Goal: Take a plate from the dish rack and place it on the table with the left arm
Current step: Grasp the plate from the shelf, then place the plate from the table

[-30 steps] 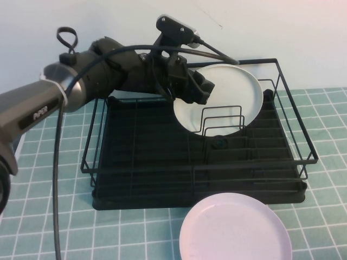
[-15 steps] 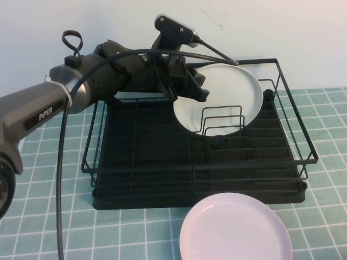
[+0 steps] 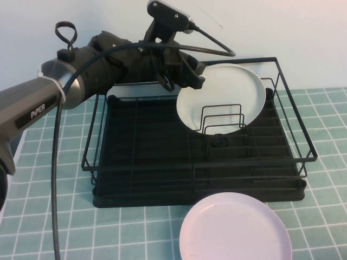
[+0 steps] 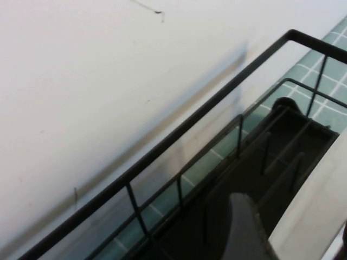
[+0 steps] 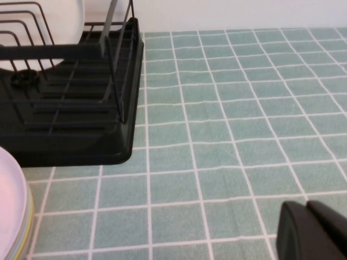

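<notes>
The creamy-white plate (image 3: 227,97) stands on edge among the wire dividers at the back right of the black dish rack (image 3: 195,168). My left gripper (image 3: 191,78) reaches over the rack's back left and is open at the plate's upper left rim. In the left wrist view one dark finger (image 4: 238,227) lies against the plate's pale rim (image 4: 320,200), beside the rack's top rail (image 4: 206,111). My right gripper (image 5: 308,227) is shut and empty, low over the teal tiled table (image 5: 217,124) to the right of the rack (image 5: 81,141). It is out of the high view.
A pale pink plate (image 3: 234,230) lies flat on the table (image 3: 54,162) just in front of the rack; its edge also shows in the right wrist view (image 5: 11,206). A white wall stands close behind the rack. Open tiles lie left and right of the rack.
My left gripper has risen a little at the plate's upper left rim, and the plate has shifted slightly to the right. The pink plate has not moved.
</notes>
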